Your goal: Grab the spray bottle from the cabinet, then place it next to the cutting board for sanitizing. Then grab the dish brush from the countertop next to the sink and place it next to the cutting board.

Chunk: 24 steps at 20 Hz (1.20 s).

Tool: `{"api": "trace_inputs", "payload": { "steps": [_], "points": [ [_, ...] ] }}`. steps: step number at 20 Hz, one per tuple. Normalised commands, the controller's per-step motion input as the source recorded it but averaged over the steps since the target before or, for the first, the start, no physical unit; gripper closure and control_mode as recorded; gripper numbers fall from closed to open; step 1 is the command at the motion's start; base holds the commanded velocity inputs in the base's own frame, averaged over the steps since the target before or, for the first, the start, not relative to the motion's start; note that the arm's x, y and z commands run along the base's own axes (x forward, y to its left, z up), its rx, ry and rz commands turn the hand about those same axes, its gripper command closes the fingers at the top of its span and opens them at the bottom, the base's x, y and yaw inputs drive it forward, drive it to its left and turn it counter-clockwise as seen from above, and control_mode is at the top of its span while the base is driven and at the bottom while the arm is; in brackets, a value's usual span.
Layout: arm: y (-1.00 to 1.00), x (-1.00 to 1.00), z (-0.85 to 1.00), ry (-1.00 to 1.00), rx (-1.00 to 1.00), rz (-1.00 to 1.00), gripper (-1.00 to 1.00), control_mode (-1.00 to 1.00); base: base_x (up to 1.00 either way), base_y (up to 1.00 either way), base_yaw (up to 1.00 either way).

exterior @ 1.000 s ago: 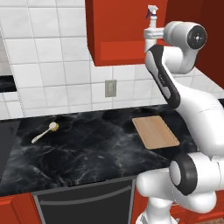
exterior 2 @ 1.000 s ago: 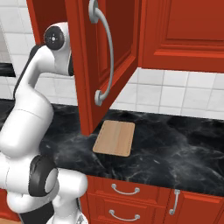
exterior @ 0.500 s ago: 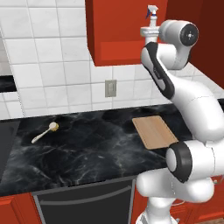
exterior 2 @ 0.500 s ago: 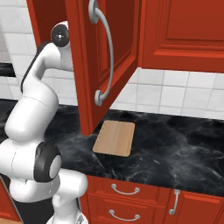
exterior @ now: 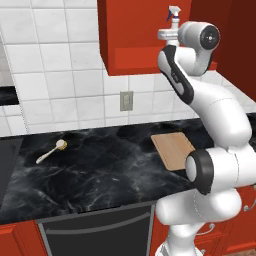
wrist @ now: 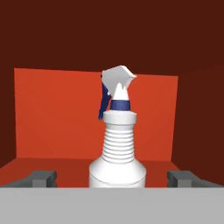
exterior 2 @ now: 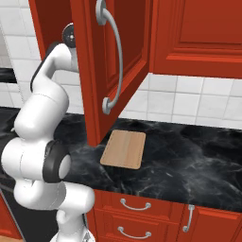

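The spray bottle point(wrist: 117, 148) stands upright on the shelf of the red cabinet point(exterior: 135, 45), white with a bluish-tipped trigger head. My gripper point(wrist: 113, 179) is open, one fingertip on each side of the bottle's base and neither touching it. From the left base view the bottle's head point(exterior: 174, 14) pokes up just behind my hand. The cutting board point(exterior: 172, 150) lies on the black countertop point(exterior: 110, 170) under the cabinet. Far to its left lies the dish brush point(exterior: 51, 151). The sink is out of view.
The open cabinet door point(exterior 2: 113, 61) with its curved silver handle hangs out over the cutting board point(exterior 2: 124, 149) and beside my arm. A wall outlet point(exterior: 125, 101) sits on the tiled backsplash. Red drawers point(exterior 2: 137, 208) run below the counter.
My hand has moved a little further left and into the cabinet recess, closer to the spray bottle. The jaws have stayed open, and the board and brush have not moved.
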Motion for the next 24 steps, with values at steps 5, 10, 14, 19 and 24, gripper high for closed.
{"api": "trace_inputs", "payload": {
  "steps": [5, 10, 14, 19, 24],
  "points": [
    [0.0, 0.07, 0.0, 0.0, 0.0, 0.0, -1.0, -1.0, 0.0, 0.0, 0.0],
    [0.0, 0.05, -0.04, 0.08, 0.0, 0.0, -1.0, -1.0, 0.0, 0.0, 0.0],
    [-0.01, 0.13, -0.1, 0.08, 0.0, 0.01, -1.0, -1.0, 0.0, 0.0, 0.0],
    [-0.03, 0.09, -0.02, 0.06, 0.0, 0.0, -1.0, -1.0, 0.0, 0.0, 0.0],
    [-0.08, 0.01, 0.0, 0.04, 0.0, 0.01, -1.0, -1.0, 0.0, 0.0, 0.0]
  ]
}}
